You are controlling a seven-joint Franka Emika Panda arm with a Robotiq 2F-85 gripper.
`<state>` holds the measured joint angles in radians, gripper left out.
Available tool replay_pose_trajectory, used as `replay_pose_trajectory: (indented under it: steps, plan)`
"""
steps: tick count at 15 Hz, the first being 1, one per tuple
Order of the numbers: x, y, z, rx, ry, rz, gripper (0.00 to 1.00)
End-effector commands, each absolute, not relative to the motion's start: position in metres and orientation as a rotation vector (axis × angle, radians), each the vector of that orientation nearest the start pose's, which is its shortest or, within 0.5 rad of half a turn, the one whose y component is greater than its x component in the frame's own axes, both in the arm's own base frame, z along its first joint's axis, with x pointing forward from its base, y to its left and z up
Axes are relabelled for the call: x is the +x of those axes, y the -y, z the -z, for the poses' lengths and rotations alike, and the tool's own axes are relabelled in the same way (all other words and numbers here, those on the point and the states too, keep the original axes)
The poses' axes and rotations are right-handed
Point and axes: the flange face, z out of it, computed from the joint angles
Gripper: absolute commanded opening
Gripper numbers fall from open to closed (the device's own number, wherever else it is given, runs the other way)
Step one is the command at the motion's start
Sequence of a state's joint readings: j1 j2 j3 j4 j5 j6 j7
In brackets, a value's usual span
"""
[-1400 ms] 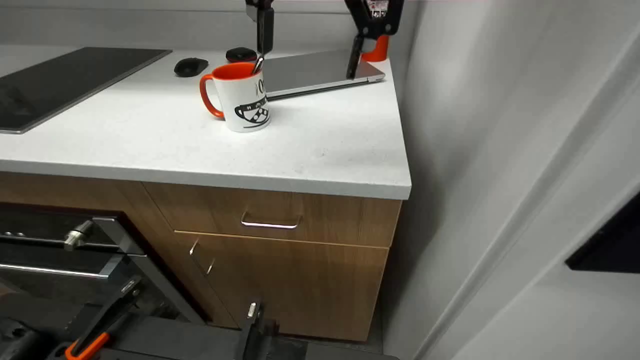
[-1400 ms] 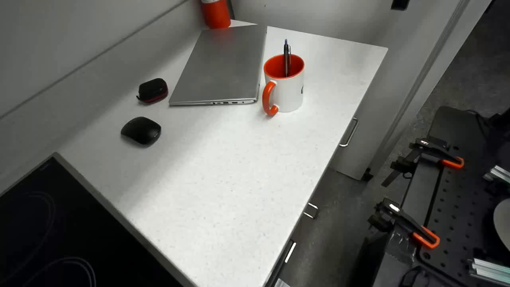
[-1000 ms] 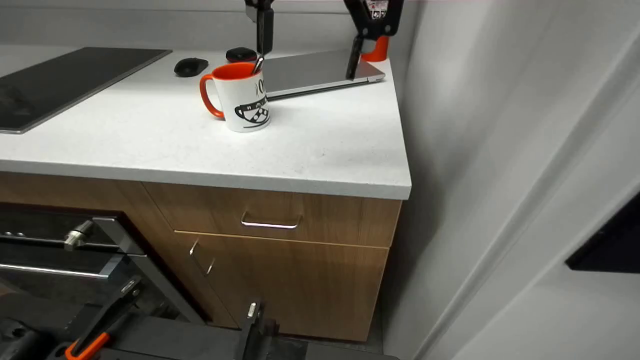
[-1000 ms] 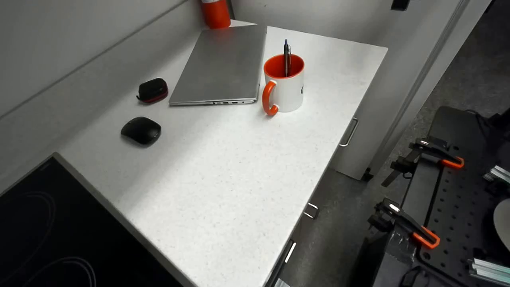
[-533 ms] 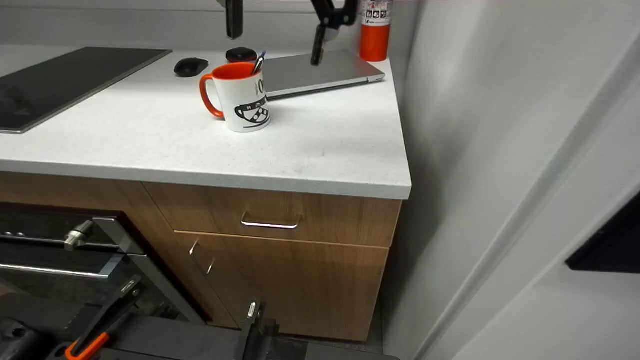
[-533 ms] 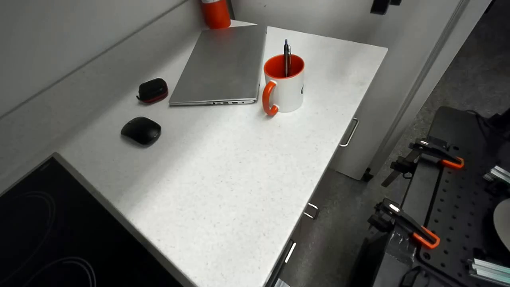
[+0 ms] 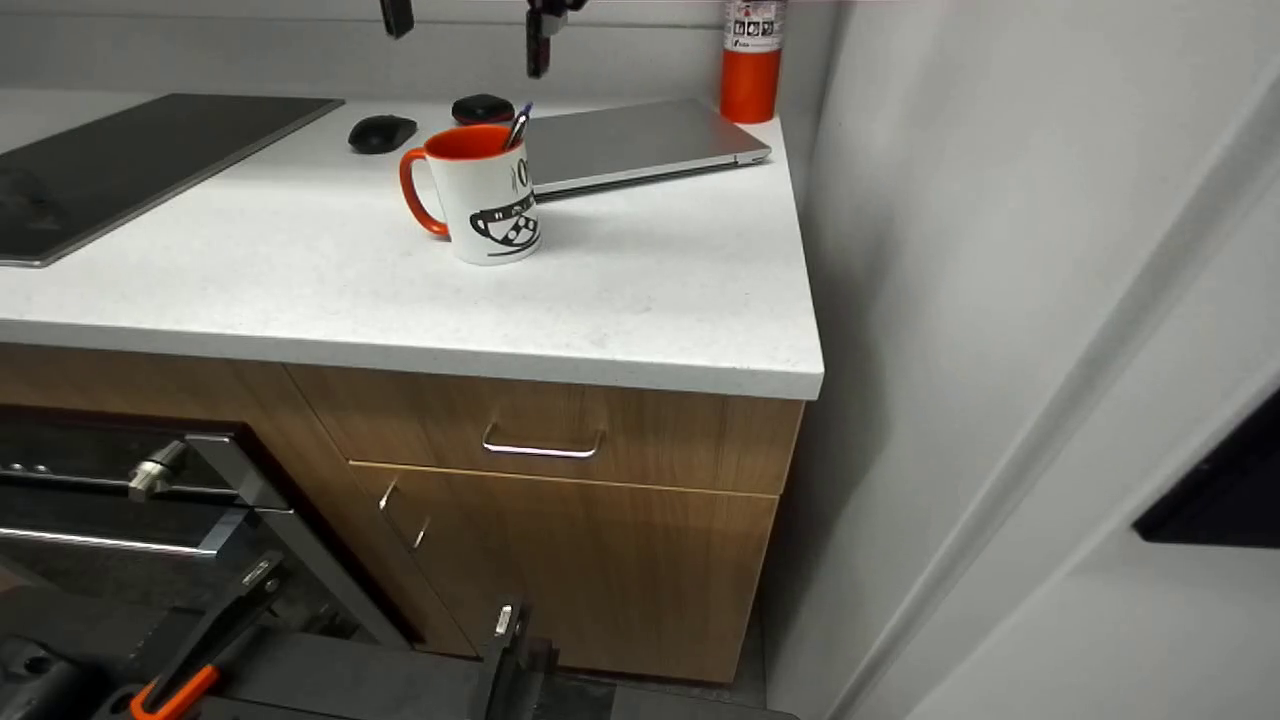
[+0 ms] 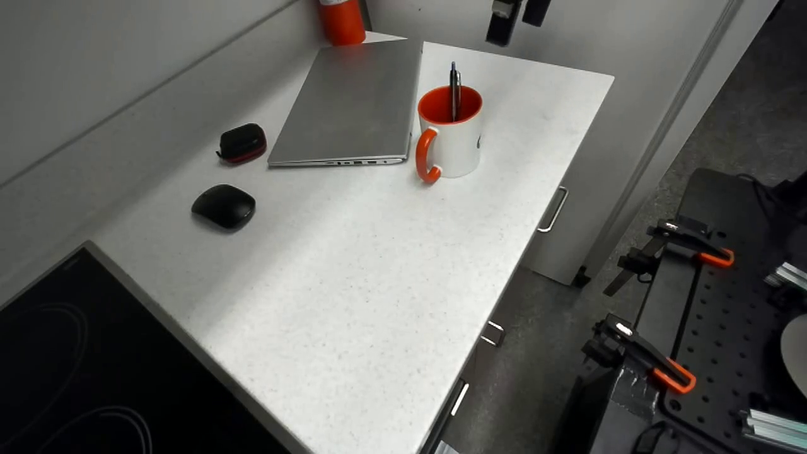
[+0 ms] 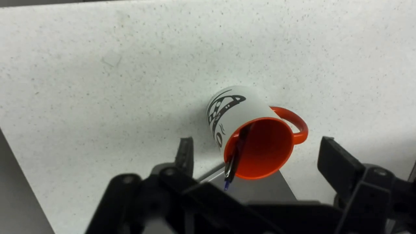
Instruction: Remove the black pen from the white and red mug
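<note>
Leaning inside the mug (image 8: 458, 149), the black pen (image 9: 236, 153) rests lower than the widely spread claw (image 7: 468, 53).

Pen (image 7: 517, 129) in mug (image 7: 482, 195), pincer (image 7: 467, 55) above

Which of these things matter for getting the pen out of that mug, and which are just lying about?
Part of the job:
white and red mug, upright
black pen, leaning in the mug and poking out
gripper, open

Just lying about:
grey laptop, closed
black mouse
small black-and-red case
red canister with a white label
</note>
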<state>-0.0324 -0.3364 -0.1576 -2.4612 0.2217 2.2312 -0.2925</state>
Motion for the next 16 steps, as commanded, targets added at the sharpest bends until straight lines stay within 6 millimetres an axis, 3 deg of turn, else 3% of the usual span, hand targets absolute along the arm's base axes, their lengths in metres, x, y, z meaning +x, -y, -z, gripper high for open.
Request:
replay_pose_trajectory:
  steps: [1, 10, 16]
  plan:
    - [0.437, 0.078, -0.428, -2.930, -0.027, 0.215, 1.00]
    - [0.436, 0.082, -0.428, -2.928, -0.040, 0.219, 1.00]
    - [0.461, 0.071, -0.412, -2.943, -0.058, 0.249, 1.00]
